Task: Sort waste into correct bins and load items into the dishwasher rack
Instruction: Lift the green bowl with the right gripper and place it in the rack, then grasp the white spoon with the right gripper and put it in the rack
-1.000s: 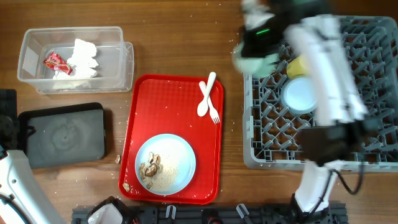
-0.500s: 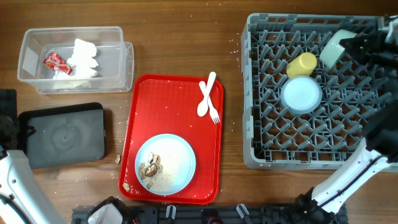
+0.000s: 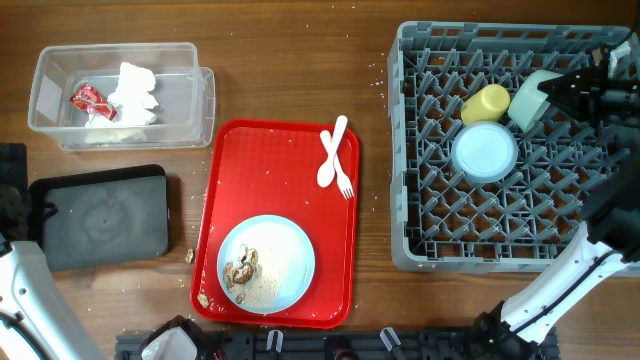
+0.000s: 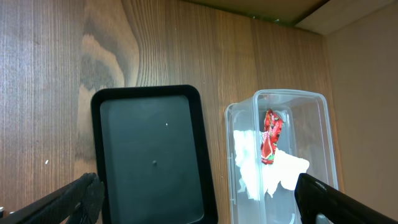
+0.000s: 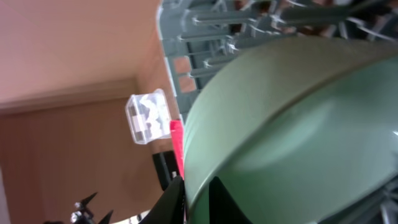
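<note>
My right gripper [image 3: 556,92] is shut on the rim of a pale mint-green bowl [image 3: 530,98], holding it tilted over the grey dishwasher rack [image 3: 420,250]; the bowl [image 5: 292,124] fills the right wrist view. A yellow cup [image 3: 485,103] and another bowl, upside down [image 3: 484,152], sit in the rack. The light-blue plate [image 3: 268,262] with brown-and-white food scraps [image 3: 242,268] lies on the red tray [image 3: 280,170], with a white spoon [image 3: 330,155] and fork [image 3: 340,170]. The clear tub [image 3: 60,130] holds the napkin [image 3: 133,95] and red wrapper [image 3: 88,100]. My left gripper [image 4: 199,202] is open above the black tray [image 4: 152,155].
Crumbs lie on the wood beside the red tray's left edge [image 3: 189,256]. The left arm's white link [image 3: 25,300] crosses the lower left corner. The right arm [image 3: 580,280] reaches up along the rack's right side.
The right arm swung from the rack's left corner to its right side with the bowl, then moved it down and left toward the yellow cup. The left arm has not moved.
</note>
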Controlling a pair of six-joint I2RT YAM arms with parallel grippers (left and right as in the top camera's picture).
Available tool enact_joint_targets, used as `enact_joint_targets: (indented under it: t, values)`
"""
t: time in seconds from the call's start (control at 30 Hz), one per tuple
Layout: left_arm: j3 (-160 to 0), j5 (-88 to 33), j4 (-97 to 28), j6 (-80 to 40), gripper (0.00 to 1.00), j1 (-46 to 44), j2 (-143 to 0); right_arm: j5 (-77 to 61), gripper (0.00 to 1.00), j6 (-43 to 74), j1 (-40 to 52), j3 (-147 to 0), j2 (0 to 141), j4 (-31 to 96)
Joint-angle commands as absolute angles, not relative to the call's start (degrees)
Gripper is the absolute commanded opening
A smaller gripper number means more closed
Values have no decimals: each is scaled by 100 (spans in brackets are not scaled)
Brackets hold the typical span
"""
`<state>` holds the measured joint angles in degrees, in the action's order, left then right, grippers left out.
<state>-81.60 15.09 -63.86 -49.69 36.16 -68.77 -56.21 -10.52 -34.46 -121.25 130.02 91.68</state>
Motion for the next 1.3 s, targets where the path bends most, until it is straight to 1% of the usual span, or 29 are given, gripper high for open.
enact_joint_targets:
  t: [0.0, 0.1, 0.13, 0.23, 0.33, 0.37, 0.4, 0.43, 0.47, 0.5, 0.53, 0.6, 0.67, 0.7, 0.8, 0.83, 0.97, 1.07, 1.17, 1.2, 1.23, 1.27]
  values:
    - [-8162, 1522, -6372, -5017, 100, 3627, -6864, -2495, 20, 519, -3498, -12164, 12254, 8860]
    - [-8162, 1522, -6372, -5017, 100, 3627, -6864, -746, 28, 1684, -3494, -12164, 11356, 8742]
    - [-8162, 1522, -6372, -5019, 100, 3627, -6864, -558, 31, 1817, -3476, -12164, 11170, 8744]
    - [-8162, 1522, -6372, -5017, 100, 3627, -6864, -489, 31, 1800, -3155, -12164, 10571, 8702]
    - [-8162, 1522, -6372, -5017, 100, 3627, -6864, -552, 30, 1649, -2250, -12164, 10477, 8595]
    - [-8162, 1522, -6372, -5017, 100, 3627, -6864, -642, 29, 1619, -1431, -12162, 10479, 8429]
    - [-8162, 1522, -6372, -5017, 100, 3627, -6864, -642, 30, 1533, -867, -12162, 10479, 8230]
    - [-8162, 1522, -6372, -5019, 100, 3627, -6864, -628, 38, 1479, -51, -12160, 10516, 7804]
    - [-8162, 1522, -6372, -5017, 100, 3627, -6864, -572, 55, 1500, 593, -12160, 10586, 7408]
    - [-8162, 1522, -6372, -5019, 100, 3627, -6864, -421, 59, 1540, 1083, -12160, 10689, 7129]
    - [-8162, 1522, -6372, -5017, 100, 3627, -6864, 82, 62, 1802, 1872, -12160, 11026, 6724]
    - [-8162, 1522, -6372, -5017, 100, 3627, -6864, 578, 63, 2062, 2587, -12160, 11655, 6512]
    - [-8162, 1522, -6372, -5017, 100, 3627, -6864, 840, 64, 2705, 2982, -12160, 12516, 6412]
    - [-8162, 1522, -6372, -5017, 100, 3627, -6864, 604, 61, 2923, 3044, -12160, 12910, 6381]
    - [-8162, 1522, -6372, -5017, 100, 3627, -6864, 75, 49, 3175, 3059, -12158, 13487, 6556]
    - [-8162, 1522, -6372, -5017, 100, 3627, -6864, -8, 48, 3186, 3059, -12158, 13568, 6632]
    - [-8162, 1522, -6372, -5017, 100, 3627, -6864, -10, 48, 3352, 3059, -11902, 13771, 6997]
    - [-8162, 1522, -6372, -5017, 100, 3627, -6864, -268, 48, 3446, 3059, -11426, 13775, 6764]
    - [-8162, 1522, -6372, -5017, 100, 3627, -6864, -497, 47, 3378, 3059, -11301, 13780, 6530]
    - [-8162, 1522, -6372, -5017, 100, 3627, -6864, -497, 43, 3380, 3059, -11301, 13782, 6521]
    - [-8162, 1522, -6372, -5017, 100, 3627, -6864, -497, 31, 3382, 3059, -11301, 13780, 6521]
    - [-8162, 1522, -6372, -5017, 100, 3627, -6864, -495, 24, 3378, 3059, -11303, 13780, 6514]
